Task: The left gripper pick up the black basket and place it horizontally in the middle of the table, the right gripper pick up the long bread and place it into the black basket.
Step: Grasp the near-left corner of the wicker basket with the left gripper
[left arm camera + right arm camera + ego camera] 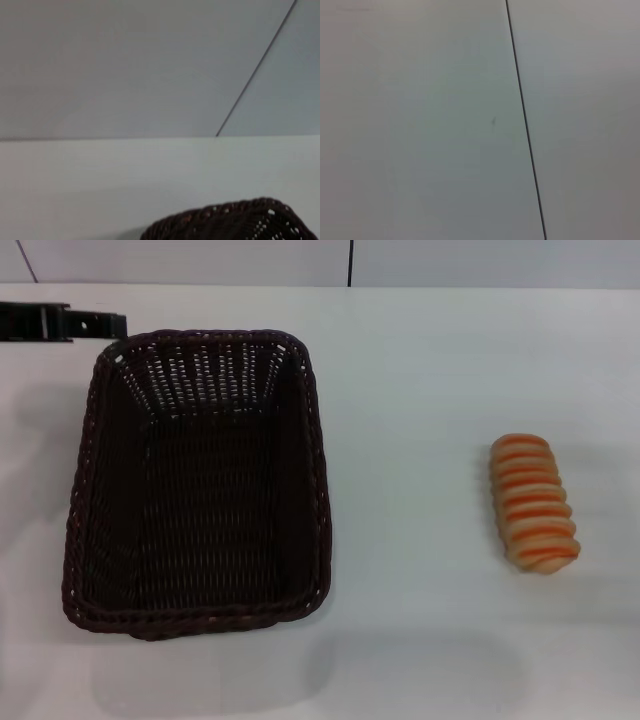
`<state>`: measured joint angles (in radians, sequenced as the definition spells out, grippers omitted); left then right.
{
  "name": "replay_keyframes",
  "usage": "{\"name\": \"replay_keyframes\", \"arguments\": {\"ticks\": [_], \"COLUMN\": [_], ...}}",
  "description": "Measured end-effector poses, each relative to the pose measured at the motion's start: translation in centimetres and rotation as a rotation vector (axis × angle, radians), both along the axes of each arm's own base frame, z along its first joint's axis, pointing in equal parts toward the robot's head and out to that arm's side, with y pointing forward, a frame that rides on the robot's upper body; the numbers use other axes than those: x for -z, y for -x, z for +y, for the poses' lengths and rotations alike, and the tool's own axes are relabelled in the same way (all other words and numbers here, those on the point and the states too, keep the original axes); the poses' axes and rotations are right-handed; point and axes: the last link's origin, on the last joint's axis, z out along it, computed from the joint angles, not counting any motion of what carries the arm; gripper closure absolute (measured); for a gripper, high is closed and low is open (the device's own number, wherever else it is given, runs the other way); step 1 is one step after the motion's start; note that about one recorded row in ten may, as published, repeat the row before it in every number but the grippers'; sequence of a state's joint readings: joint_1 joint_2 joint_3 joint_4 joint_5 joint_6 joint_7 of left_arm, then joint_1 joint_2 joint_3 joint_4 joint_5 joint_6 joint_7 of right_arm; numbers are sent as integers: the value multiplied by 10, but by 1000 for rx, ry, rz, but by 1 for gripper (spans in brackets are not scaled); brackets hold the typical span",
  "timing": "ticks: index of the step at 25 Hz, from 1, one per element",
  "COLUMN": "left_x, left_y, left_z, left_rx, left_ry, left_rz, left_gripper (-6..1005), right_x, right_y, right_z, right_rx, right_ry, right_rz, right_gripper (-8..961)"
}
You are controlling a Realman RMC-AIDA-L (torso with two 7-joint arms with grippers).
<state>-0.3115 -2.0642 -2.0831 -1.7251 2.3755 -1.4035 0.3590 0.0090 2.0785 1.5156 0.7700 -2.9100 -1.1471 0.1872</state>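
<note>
Left gripper (95, 324) sits right at the black basket's (200, 490) far left corner; can't tell its jaw state. Basket's long axis runs away from the robot, long bread (533, 503) well off right.

We are seeing soft, even overhead light casting faint shadows at six o'clock of the black basket (200, 490), whose rim is blurring close-up.

Head camera looked down from above on the table (420, 370), taking in the basket (200, 490) and bread (533, 503). Left wrist camera sat well above the tabletop, facing the wall (125, 65), sharing the basket's rim, table and wall with the head view. Right wrist camera faced plain panels up close.
</note>
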Motion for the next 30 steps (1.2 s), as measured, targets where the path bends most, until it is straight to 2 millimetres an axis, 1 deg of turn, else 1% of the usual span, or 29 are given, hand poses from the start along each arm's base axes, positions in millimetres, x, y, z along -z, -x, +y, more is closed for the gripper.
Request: {"name": "replay_keyframes", "arguments": {"ticks": [5, 8, 10, 12, 15, 16, 17, 21, 25, 27, 30], "left_x": [11, 16, 16, 21, 21, 22, 28, 34, 35, 40, 44], "left_y": [12, 20, 20, 26, 26, 27, 30, 32, 33, 38, 40], "left_z": [3, 4, 4, 5, 5, 5, 6, 7, 7, 7, 8], "left_rx": [-39, -62, -62, -82, -82, -85, -95, -98, -101, -117, -125], "left_ry": [21, 28, 28, 33, 33, 36, 52, 64, 61, 73, 85], "left_rz": [7, 12, 12, 33, 33, 36, 50, 57, 63, 77, 87], "left_gripper": [164, 164, 164, 163, 163, 163, 163, 164, 164, 165, 165], "right_x": [0, 0, 0, 0, -1, -1, -1, -1, -1, -2, -2], "right_y": [1, 1, 1, 1, 2, 3, 3, 3, 3, 3, 3], "right_z": [1, 1, 1, 1, 2, 2, 2, 2, 2, 2, 2], "right_rx": [-2, -3, -4, -5, -9, -10, -11, -10, -10, -9, -11], "right_ry": [0, -1, -1, -2, -3, -3, -3, -3, -4, -4, -6], "right_rz": [0, 0, 0, 0, -1, -1, -1, -2, -3, -3, -3], "right_gripper": [253, 253, 253, 253, 253, 253, 253, 253, 253, 253, 253]}}
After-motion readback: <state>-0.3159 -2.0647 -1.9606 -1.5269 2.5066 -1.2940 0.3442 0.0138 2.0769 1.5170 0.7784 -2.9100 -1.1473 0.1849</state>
